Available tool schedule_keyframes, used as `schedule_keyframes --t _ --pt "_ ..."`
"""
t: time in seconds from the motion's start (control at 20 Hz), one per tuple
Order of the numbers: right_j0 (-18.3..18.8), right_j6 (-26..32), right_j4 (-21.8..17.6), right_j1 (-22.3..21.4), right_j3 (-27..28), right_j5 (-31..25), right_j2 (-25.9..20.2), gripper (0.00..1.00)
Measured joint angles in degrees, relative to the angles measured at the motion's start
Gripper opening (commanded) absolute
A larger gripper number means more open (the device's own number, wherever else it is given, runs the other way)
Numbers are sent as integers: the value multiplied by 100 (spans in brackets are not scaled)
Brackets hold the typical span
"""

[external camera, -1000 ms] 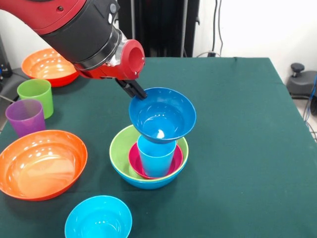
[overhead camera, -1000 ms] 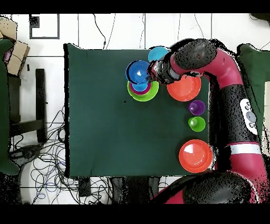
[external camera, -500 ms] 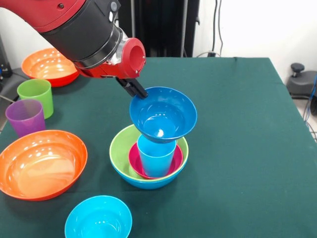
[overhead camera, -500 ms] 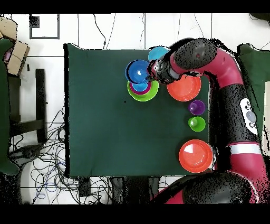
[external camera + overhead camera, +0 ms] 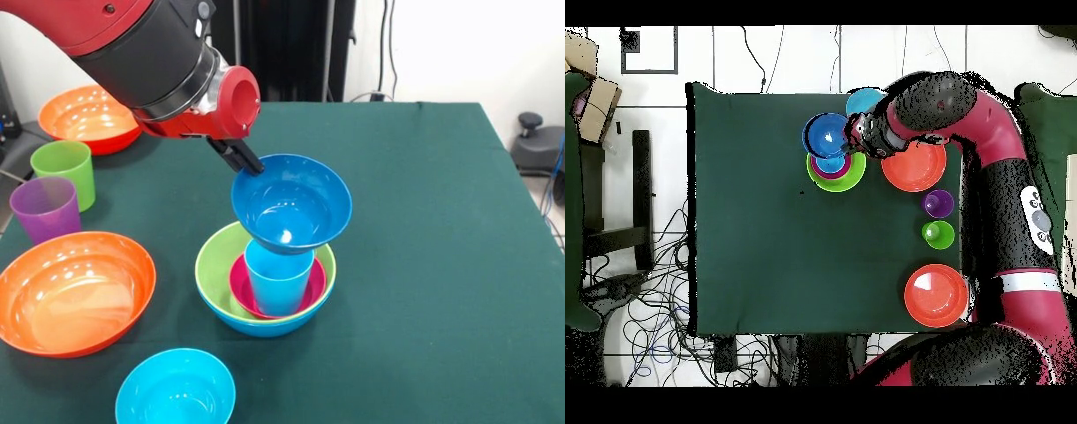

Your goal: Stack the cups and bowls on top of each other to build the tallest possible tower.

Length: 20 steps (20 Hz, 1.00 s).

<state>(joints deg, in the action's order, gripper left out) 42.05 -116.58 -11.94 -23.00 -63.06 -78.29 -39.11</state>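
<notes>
One arm [image 5: 150, 53], red and black, reaches in from the upper left in the front view. Its jaws are closed on the rim of the dark blue bowl [image 5: 291, 203], pinching it at the bowl's upper left edge. Gripper [image 5: 240, 157] sits right at that rim. Bowl is upright, slightly tilted, resting on or just over the mouth of the light blue cup [image 5: 279, 278]; contact not clear.

Tower [image 5: 265, 300] at bench centre: blue bowl at the bottom, only its lower edge shows [image 5: 265, 329]; lime bowl [image 5: 212, 265] nested in it; magenta bowl [image 5: 240, 284] inside that; light blue cup standing in the magenta bowl.

Loose items, front view: orange bowl [image 5: 75, 291] at left, near edge; cyan bowl [image 5: 177, 389] in front of the tower, apart from it; purple cup [image 5: 46, 208] and lime cup [image 5: 64, 170] side by side, nearly touching, at far left; second orange bowl [image 5: 86, 117] at the back left corner.

Bench [image 5: 441, 265] has a dark green cloth, right half bare.

Overhead view: dark blue bowl [image 5: 827, 134] overlaps the tower's lime rim [image 5: 835, 172], arm [image 5: 985, 150] curving in from the right, cyan bowl [image 5: 863, 100] near the top edge of the cloth.
</notes>
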Motion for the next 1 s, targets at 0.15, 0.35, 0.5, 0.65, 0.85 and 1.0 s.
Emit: schedule_keyframes --t 0.15,0.35,0.5,0.65,0.85,1.0 --pt "-5 0 0 -2 0 -1 0 0" --pt "-23 0 -1 -4 0 0 0 0" --pt "-39 0 -13 -6 0 0 0 0" --pt "-38 0 -15 -13 0 -1 0 0" --pt "-38 0 -15 -30 -1 -1 0 100" --pt "-38 0 -15 -69 -2 -1 0 100"
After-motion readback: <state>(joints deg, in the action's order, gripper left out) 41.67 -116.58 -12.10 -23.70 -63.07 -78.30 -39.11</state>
